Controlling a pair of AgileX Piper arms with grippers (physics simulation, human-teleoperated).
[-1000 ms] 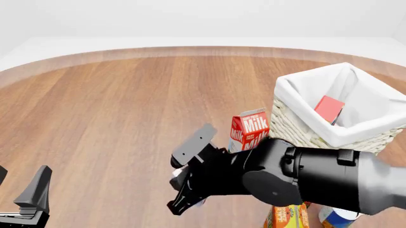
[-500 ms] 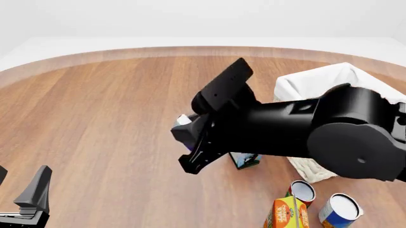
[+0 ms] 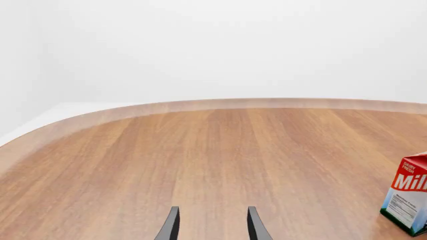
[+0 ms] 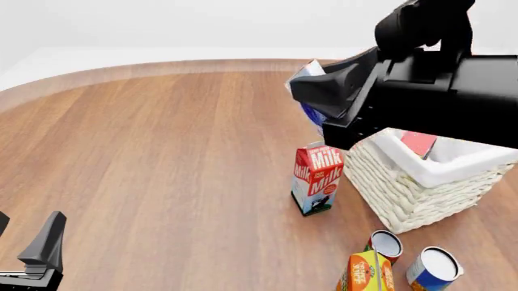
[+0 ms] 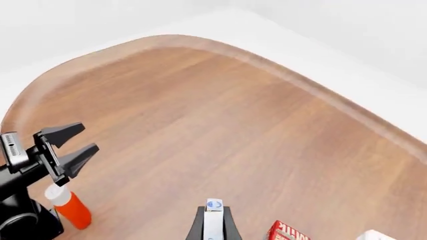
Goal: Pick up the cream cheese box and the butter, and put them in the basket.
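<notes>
High above the table my right gripper (image 4: 317,97) is shut on the cream cheese box (image 4: 302,75), a small white box with blue marking. It hangs just left of the basket (image 4: 421,182) and above its near-left corner. The right wrist view shows the box (image 5: 213,220) edge-on between the fingers. The butter (image 4: 418,142) lies inside the white wicker basket, showing its red face. My left gripper (image 4: 24,237) rests at the near left, far from the basket. It is open and holds nothing, as the left wrist view shows (image 3: 212,227).
A red-and-white milk carton (image 4: 316,179) stands just left of the basket. Two round cans (image 4: 437,270) and an orange juice carton (image 4: 366,274) crowd the near right. An orange bottle (image 5: 67,207) stands by the left gripper.
The right arm has risen from low over the table in front of the milk carton, up and to the right, carrying the cream cheese box to beside the basket. The left arm has not moved.
</notes>
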